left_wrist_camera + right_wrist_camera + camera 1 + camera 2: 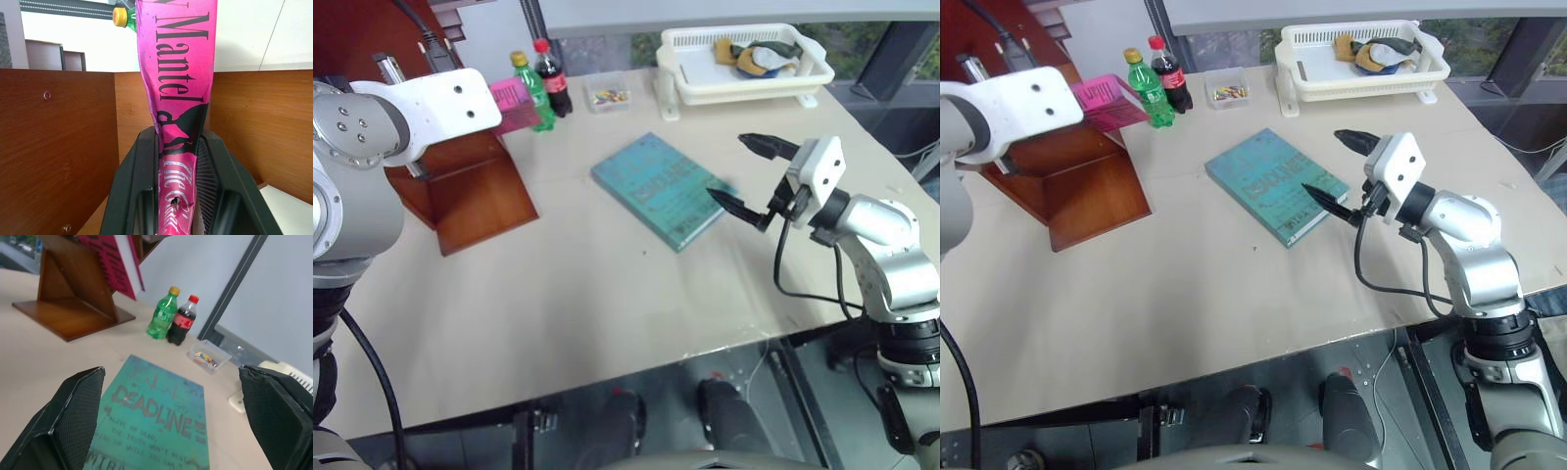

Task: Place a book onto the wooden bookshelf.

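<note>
From the head camera you are looking down at a beige table. Your left arm is reaching toward the wooden bookshelf at the table's far left, and the pink book is sticking out past the wrist, over the shelf's edge and just beside a green bottle and a cola bottle. A teal book is lying flat mid-table. Your right gripper is hovering over its near-right corner with the fingers spread wide, holding nothing. A white basket with some items in it is sitting at the far edge, and a small clear box is lying between it and the bottles.

In the left wrist view your left gripper is clamping the book between its two fingers, the cover standing on edge with "Mantel" readable, inside a compartment of the bookshelf.

In the right wrist view your two fingers are standing far apart above the teal book, titled "DEADLINE". Beyond it you are seeing both bottles, the shelf's base and the pink book above it.
</note>
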You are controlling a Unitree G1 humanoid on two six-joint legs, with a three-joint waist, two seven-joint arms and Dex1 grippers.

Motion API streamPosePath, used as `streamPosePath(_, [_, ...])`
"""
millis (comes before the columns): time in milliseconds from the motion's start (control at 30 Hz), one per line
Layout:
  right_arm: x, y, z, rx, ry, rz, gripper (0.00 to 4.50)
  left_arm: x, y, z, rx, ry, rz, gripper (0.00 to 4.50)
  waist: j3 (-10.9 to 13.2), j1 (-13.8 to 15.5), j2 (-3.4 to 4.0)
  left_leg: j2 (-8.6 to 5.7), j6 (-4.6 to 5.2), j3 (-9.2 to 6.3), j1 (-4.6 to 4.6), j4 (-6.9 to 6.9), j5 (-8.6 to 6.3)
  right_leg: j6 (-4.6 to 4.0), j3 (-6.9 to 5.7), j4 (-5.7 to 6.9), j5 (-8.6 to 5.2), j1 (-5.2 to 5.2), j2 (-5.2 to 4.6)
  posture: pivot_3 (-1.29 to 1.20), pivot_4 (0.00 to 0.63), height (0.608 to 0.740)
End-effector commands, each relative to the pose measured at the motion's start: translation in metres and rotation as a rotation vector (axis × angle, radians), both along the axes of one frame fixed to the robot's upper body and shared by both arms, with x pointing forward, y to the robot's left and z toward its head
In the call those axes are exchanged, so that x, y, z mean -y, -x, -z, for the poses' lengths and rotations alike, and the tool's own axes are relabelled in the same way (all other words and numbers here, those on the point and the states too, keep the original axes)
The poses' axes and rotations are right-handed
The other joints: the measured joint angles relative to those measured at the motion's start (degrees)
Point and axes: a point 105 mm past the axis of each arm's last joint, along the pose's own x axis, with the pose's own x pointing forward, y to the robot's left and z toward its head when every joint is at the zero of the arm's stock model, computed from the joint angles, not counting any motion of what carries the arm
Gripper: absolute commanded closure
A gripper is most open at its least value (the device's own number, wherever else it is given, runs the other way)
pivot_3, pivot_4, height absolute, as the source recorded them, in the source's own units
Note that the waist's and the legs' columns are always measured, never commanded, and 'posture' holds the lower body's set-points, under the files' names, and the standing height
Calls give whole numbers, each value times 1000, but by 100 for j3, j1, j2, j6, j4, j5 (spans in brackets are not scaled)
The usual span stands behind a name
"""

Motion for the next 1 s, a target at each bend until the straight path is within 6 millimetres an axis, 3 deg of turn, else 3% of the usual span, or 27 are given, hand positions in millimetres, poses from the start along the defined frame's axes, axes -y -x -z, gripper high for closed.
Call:
streamPosePath(33, [3,9,-18,49,-19,-35,0,-12,2,11,-68,-14,-43,3621,0,-6,1,1,0,0,1,0,0,0,1,1,0,-1,1,0,150,740])
streamPosePath(367, [-18,19,-53,113,-113,-160,0,-10,-6,25,-73,78,-51,3621,-6,-13,14,3,8,4,9,-1,-5,0,6,9,0,1,3,0,150,740])
streamPosePath(600, [-36,26,-65,135,-172,-233,0,-11,-7,26,-72,68,-74,3621,-12,-13,25,3,5,5,9,0,-3,0,9,13,0,-1,3,0,150,740])
streamPosePath(1000, [-40,31,-76,132,-252,-292,0,-10,-12,25,-32,87,-105,3621,-13,-21,30,3,5,7,10,-1,-3,0,12,18,0,-4,4,0,150,740])
